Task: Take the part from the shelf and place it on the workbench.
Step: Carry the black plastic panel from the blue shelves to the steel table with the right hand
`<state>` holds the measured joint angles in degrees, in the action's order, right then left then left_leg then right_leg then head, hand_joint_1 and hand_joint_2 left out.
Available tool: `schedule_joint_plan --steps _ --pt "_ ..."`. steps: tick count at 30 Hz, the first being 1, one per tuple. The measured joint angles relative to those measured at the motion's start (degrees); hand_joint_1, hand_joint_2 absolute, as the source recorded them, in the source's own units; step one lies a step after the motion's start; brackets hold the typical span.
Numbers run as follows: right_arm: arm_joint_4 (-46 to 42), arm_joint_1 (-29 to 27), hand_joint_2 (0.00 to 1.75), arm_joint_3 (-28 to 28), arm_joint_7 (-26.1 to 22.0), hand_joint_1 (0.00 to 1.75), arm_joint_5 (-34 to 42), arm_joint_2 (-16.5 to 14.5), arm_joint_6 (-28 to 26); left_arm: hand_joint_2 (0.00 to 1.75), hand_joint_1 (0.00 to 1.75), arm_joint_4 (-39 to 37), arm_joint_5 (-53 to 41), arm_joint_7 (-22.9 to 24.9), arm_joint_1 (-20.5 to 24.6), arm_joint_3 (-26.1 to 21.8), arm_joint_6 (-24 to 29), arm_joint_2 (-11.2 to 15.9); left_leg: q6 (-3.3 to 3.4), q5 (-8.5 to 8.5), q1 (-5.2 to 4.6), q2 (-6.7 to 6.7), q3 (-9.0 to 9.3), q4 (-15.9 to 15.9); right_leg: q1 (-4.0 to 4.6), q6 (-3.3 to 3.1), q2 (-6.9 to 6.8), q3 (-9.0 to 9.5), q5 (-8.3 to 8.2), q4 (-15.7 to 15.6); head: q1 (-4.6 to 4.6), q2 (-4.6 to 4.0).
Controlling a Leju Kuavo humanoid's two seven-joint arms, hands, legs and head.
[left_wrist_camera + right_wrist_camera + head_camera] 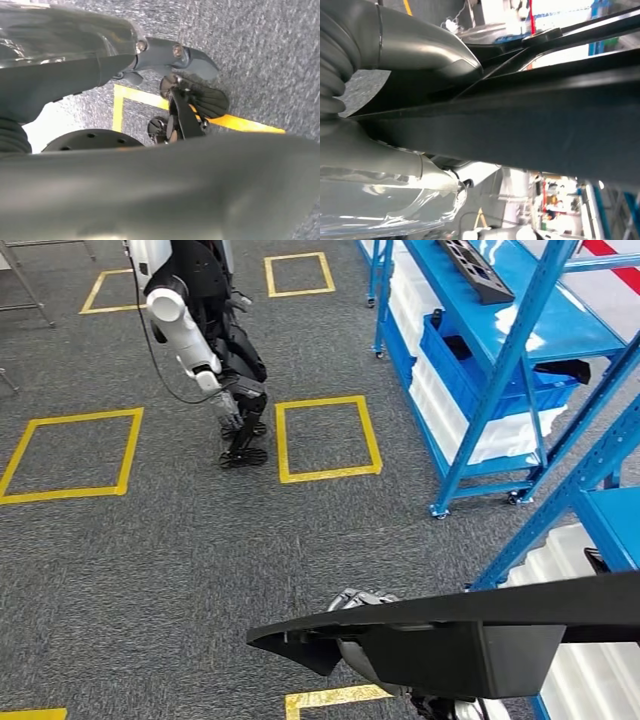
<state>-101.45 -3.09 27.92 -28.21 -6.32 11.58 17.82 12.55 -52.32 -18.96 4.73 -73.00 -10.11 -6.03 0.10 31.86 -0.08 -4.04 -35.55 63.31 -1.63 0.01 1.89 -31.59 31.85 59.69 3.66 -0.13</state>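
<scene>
A long, flat black part (453, 640) stretches across the bottom right of the head view, carried above the carpet. My right hand (361, 602) grips it near its left end, grey fingers showing just over the top edge. In the left wrist view the left hand (75, 50) is empty, with the carpet and yellow tape below it. In the right wrist view my right hand (414, 45) clamps the part (527, 125) between the thumb and the grey fingers below it.
Blue shelf racks (490, 350) stand at the right, with another black part (475, 270) on top and a blue bin (483, 370) lower down. Another humanoid robot (204, 330) stands ahead on the left. Yellow floor squares (328, 438) mark the grey carpet.
</scene>
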Motion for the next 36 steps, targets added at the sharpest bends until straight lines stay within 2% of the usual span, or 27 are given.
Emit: schedule_joint_plan --steps 1,2,3,4,5,6,8,10,11,13,15,17,18,19,20,21,22,23,24,25,26,28,30,32,34,35,36 --pt "0.1 0.2 1.75 0.1 -0.2 1.75 0.1 0.0 0.1 1.75 0.00 0.0 0.1 -0.1 0.2 0.0 0.0 0.0 -0.27 1.59 0.00 1.77 -1.58 3.2 0.11 -0.23 -0.94 0.15 0.16 0.0 0.03 0.00" --pt "0.3 0.4 1.75 0.1 -0.4 1.75 0.2 0.0 0.1 1.75 0.00 0.0 0.1 -0.2 0.3 0.0 0.0 0.0 -0.50 3.26 0.12 2.72 -3.61 7.2 0.22 -0.41 -1.93 0.27 0.35 0.0 0.03 0.00" --pt "0.5 0.5 1.75 0.2 -0.6 1.75 0.2 0.1 0.2 1.75 0.00 0.0 0.1 -0.2 0.3 -0.1 0.0 0.0 -0.67 4.37 0.24 3.13 -5.42 10.6 0.31 -0.49 -2.89 0.41 0.53 0.0 0.03 0.00" --pt "0.8 0.7 1.75 0.3 -0.7 1.75 0.3 0.1 0.3 1.75 0.00 0.0 0.1 -0.3 0.3 -0.1 0.0 0.0 -0.74 4.49 0.32 3.31 -6.47 12.4 0.36 -0.51 -3.76 0.58 0.74 0.0 0.03 0.00" --pt "1.0 1.0 1.75 0.3 -0.7 1.75 0.4 0.1 0.5 1.75 0.00 0.0 0.1 -0.3 0.1 -0.1 0.0 0.0 -0.71 3.49 0.37 3.48 -6.42 12.0 0.40 -0.48 -4.56 0.84 0.97 0.0 0.03 0.00" --pt "1.2 1.3 1.75 0.4 -0.7 1.75 0.5 0.1 0.6 1.75 0.00 0.0 0.0 -0.2 0.0 -0.1 0.0 0.0 -0.55 1.57 0.35 3.77 -5.23 9.4 0.43 -0.42 -5.27 1.17 1.22 0.0 0.03 0.00" --pt "1.4 1.9 1.75 0.6 -0.7 1.75 0.7 0.1 0.8 1.75 0.00 0.0 0.0 -0.2 0.0 -0.1 0.0 0.1 0.10 -2.09 -0.15 5.96 -1.57 1.8 0.47 -0.20 -6.51 1.91 1.76 -0.1 0.03 0.00" --pt "1.6 2.4 1.75 0.7 -0.7 1.75 1.0 0.2 1.1 1.75 0.00 0.0 0.0 -0.2 0.2 -0.1 0.1 0.2 0.88 -3.06 -0.95 8.06 0.28 -2.3 0.58 0.27 -7.50 2.24 2.09 -0.3 0.03 0.00" --pt "1.8 2.5 1.75 0.8 -0.7 1.75 1.1 0.2 1.2 1.75 0.00 0.0 0.0 -0.2 0.2 -0.1 0.1 0.2 1.13 -2.80 -1.30 8.23 0.30 -2.5 0.61 0.53 -8.04 2.32 2.19 -0.4 0.02 0.00" --pt "2.0 3.0 1.75 1.1 -0.7 1.75 1.3 0.3 1.4 1.75 0.00 0.0 0.0 -0.1 0.1 -0.2 0.1 0.3 1.54 -2.83 -1.32 7.18 0.53 -3.2 0.54 1.16 -8.75 2.78 2.60 -0.5 0.02 0.00" --pt "2.3 3.8 1.75 1.4 -0.7 1.75 1.6 0.4 1.5 1.75 0.00 0.0 0.0 -0.1 0.0 -0.2 0.1 0.5 1.99 -2.98 -0.96 6.07 1.25 -4.1 0.43 1.47 -6.55 2.38 4.16 1.6 -0.03 0.00" --pt "2.8 4.2 1.75 1.6 -0.7 1.75 1.7 0.7 1.8 1.75 0.00 0.0 0.0 -0.1 0.3 -0.2 0.1 0.5 2.38 -2.98 -0.71 4.76 1.67 -4.4 0.43 1.48 -3.29 -0.86 7.24 8.3 -0.11 0.00" --pt "3.1 4.3 1.75 1.7 -0.7 1.75 1.8 0.8 1.8 1.75 0.00 0.0 0.0 -0.1 0.5 -0.2 0.1 0.5 2.49 -2.93 -0.69 3.97 1.71 -4.4 0.45 1.52 -2.56 -3.07 8.50 12.1 -0.14 0.00" --pt "3.4 4.2 1.75 1.7 -0.7 1.75 1.8 0.9 1.9 1.75 0.00 0.0 0.0 0.0 0.5 -0.2 0.1 0.5 2.53 -2.88 -0.68 3.13 1.79 -4.3 0.46 1.58 -2.25 -4.85 8.85 14.6 -0.14 0.00" --pt "3.6 4.2 1.75 1.8 -0.7 1.75 1.9 1.0 1.9 1.75 0.00 0.0 0.0 0.0 0.5 -0.2 0.2 0.5 2.51 -2.82 -0.65 2.30 1.92 -4.3 0.46 1.62 -2.12 -5.73 7.96 15.2 -0.14 0.00" --pt "3.8 4.2 1.75 1.9 -0.7 1.75 1.9 1.1 1.9 1.75 0.00 0.0 0.0 0.1 0.4 -0.2 0.3 0.5 2.44 -2.71 -0.59 1.50 2.13 -4.3 0.44 1.67 -1.94 -5.52 5.95 13.4 -0.15 0.00" --pt "4.0 4.3 1.75 1.9 -0.7 1.75 1.9 1.1 1.9 1.75 0.00 0.0 0.0 0.2 0.3 -0.2 0.4 0.4 2.30 -2.53 -0.50 0.72 2.39 -4.2 0.37 1.73 -1.41 -4.47 3.26 10.0 -0.15 0.00" --pt "4.2 4.3 1.75 1.9 -0.7 1.75 1.9 1.1 1.9 1.75 0.00 0.0 0.0 0.3 0.3 -0.3 0.5 0.4 2.07 -2.29 -0.44 -0.02 2.57 -4.0 0.24 1.77 -0.19 -3.25 1.19 6.6 -0.15 0.00" --pt "4.3 4.4 1.75 2.0 -0.7 1.75 1.9 1.2 2.0 1.75 0.00 0.0 0.1 0.4 0.4 -0.3 0.5 0.4 1.80 -2.06 -0.39 -0.79 2.55 -3.7 0.09 1.74 1.04 -2.08 -0.05 3.4 -0.14 0.00" --pt "4.5 4.4 1.75 2.0 -0.7 1.75 2.0 1.2 2.0 1.75 0.00 0.0 0.1 0.4 0.5 -0.3 0.5 0.4 1.53 -1.92 -0.34 -1.45 2.39 -3.5 0.03 1.62 2.06 -1.38 -0.50 1.6 -0.12 0.00" --pt "4.6 4.4 1.75 2.1 -0.7 1.75 2.0 1.2 2.1 1.75 0.00 0.0 0.2 0.4 0.4 -0.3 0.5 0.4 1.27 -1.87 -0.26 -2.09 2.14 -3.4 0.07 1.38 2.57 -1.09 -0.19 0.9 -0.11 0.00" --pt "4.8 4.7 1.75 2.2 -0.7 1.75 2.1 1.1 2.3 1.75 0.00 0.0 0.2 0.4 0.2 -0.5 0.5 0.4 0.85 -1.83 -0.08 -2.84 1.80 -3.3 0.17 0.81 1.65 -0.81 -0.11 0.5 -0.10 0.00" --pt "4.9 5.1 1.75 2.3 -0.7 1.75 2.2 1.0 2.6 1.75 0.00 0.0 0.2 0.3 0.0 -0.6 0.5 0.4 0.34 -0.64 -0.15 -0.79 0.92 -1.5 0.07 0.22 0.23 -0.50 -0.04 0.3 -0.07 0.00" --pt "5.1 5.3 1.75 2.6 -0.8 1.75 2.3 0.9 2.8 1.75 0.00 0.0 0.2 0.2 0.3 -0.6 0.4 0.4 -0.25 2.41 -0.09 2.30 -2.17 4.7 0.17 -0.28 -1.52 -0.16 0.28 0.3 -0.05 0.00" --pt "5.4 5.4 1.75 2.8 -0.8 1.75 2.3 0.8 2.9 1.75 0.00 0.0 0.2 0.2 0.3 -0.6 0.4 0.4 -0.61 4.65 0.16 3.25 -5.90 11.6 0.36 -0.50 -3.30 0.19 0.70 0.3 -0.05 0.00" --pt "5.6 5.4 1.75 3.0 -0.7 1.75 2.3 0.7 3.0 1.75 0.00 0.0 0.1 0.2 0.2 -0.6 0.4 0.4 -0.64 4.35 0.22 3.37 -6.66 12.7 0.42 -0.51 -4.06 0.42 0.94 0.3 -0.05 0.00" --pt "5.7 5.4 1.75 3.1 -0.7 1.75 2.3 0.6 3.0 1.75 0.00 0.0 0.1 0.3 0.1 -0.6 0.4 0.4 -0.55 2.93 0.23 3.52 -6.29 11.5 0.48 -0.50 -4.78 0.75 1.21 0.3 -0.05 0.00"
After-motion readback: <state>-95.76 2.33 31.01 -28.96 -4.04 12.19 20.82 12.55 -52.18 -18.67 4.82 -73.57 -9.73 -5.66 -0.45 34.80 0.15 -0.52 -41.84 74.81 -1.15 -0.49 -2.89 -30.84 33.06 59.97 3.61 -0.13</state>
